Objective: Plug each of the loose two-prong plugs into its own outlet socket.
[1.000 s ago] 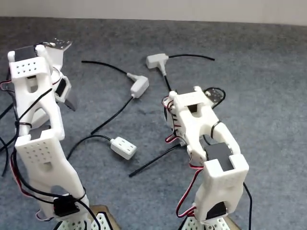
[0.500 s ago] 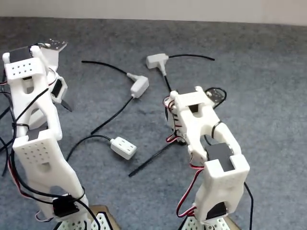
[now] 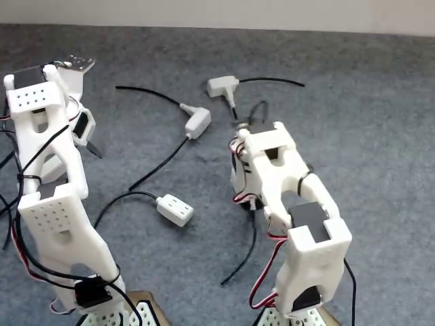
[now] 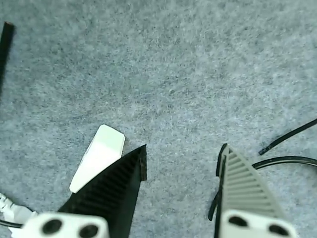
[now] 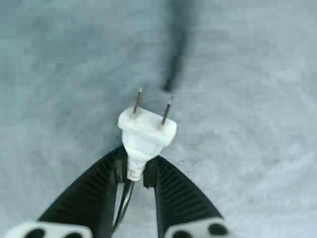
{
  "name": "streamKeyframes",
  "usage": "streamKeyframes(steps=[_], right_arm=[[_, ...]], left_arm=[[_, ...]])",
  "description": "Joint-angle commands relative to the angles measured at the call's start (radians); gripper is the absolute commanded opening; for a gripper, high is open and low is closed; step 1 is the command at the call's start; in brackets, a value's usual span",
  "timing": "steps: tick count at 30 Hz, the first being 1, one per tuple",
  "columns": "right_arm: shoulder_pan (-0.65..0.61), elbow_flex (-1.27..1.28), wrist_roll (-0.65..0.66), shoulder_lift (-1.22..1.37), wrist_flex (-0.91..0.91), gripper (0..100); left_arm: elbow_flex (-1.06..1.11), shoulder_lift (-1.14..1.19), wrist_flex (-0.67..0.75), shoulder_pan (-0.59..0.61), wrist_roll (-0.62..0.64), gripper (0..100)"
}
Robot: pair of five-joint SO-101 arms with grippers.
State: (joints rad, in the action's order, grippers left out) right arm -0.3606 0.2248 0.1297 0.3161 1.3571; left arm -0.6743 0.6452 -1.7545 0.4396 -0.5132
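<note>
Slippage risk: plug (image 5: pixel 146 130) pinched only by its neck in closed right gripper (image 5: pixel 133 159), prongs free, apt to pivot against outlet socket (image 3: pixel 175 208) lying at eight o'clock of right arm (image 3: pixel 272 163). Left gripper (image 4: pixel 182 151) part open and empty, bracing nothing; socket likely free to skid under a push.

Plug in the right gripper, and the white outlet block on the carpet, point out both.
plug (image 5: pixel 146 133), right wrist view, white body below the prongs.
outlet block (image 3: pixel 175 209), high view, middle of its white body.
</note>
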Motion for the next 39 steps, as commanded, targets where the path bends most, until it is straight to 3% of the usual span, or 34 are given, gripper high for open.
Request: streamKeyframes(steps=[1, 3, 7, 10, 14, 18, 23, 26, 28, 36, 39], right_arm=[[-0.038, -0.033, 0.153, -0.008, 0.05, 0.7], [-0.036, -0.042, 0.255, -0.008, 0.065, 0.7], [-0.039, -0.05, 0.595, -0.008, 0.125, 0.7], [-0.036, -0.051, 0.72, -0.01, 0.143, 0.7], [-0.045, -0.071, 0.72, -0.01, 0.111, 0.7], [-0.042, -0.076, 0.575, -0.074, -0.085, 0.7], [-0.124, 0.139, 0.582, -0.358, -0.323, 0.7], [-0.194, 0.323, 0.503, -0.582, -0.458, 0.7], [-0.249, 0.369, 0.463, -0.688, -0.458, 0.7], [-0.397, 0.18, 0.549, -0.748, -0.125, 0.8], [-0.4, 0.163, 0.549, -0.75, -0.125, 0.8]], left_arm=[[-0.007, -0.068, -0.012, 0.008, -0.011, 24], [-0.005, -0.068, -0.012, 0.01, -0.011, 24], [-0.005, -0.068, -0.012, 0.013, -0.011, 24], [-0.004, -0.067, -0.012, 0.01, -0.011, 24], [0.015, -0.071, -0.012, -0.027, -0.023, 24], [0.062, -0.093, -0.012, -0.102, -0.064, 24], [0.163, -0.222, 0.009, -0.094, -0.066, 22], [0.28, -0.383, 0.157, -0.065, -0.026, 14], [0.441, -0.524, 0.261, -0.065, -0.003, 16], [1.38, -1.257, 0.914, -0.12, 0.0, 18], [1.595, -1.483, 1.01, -0.12, -0.002, 18]])
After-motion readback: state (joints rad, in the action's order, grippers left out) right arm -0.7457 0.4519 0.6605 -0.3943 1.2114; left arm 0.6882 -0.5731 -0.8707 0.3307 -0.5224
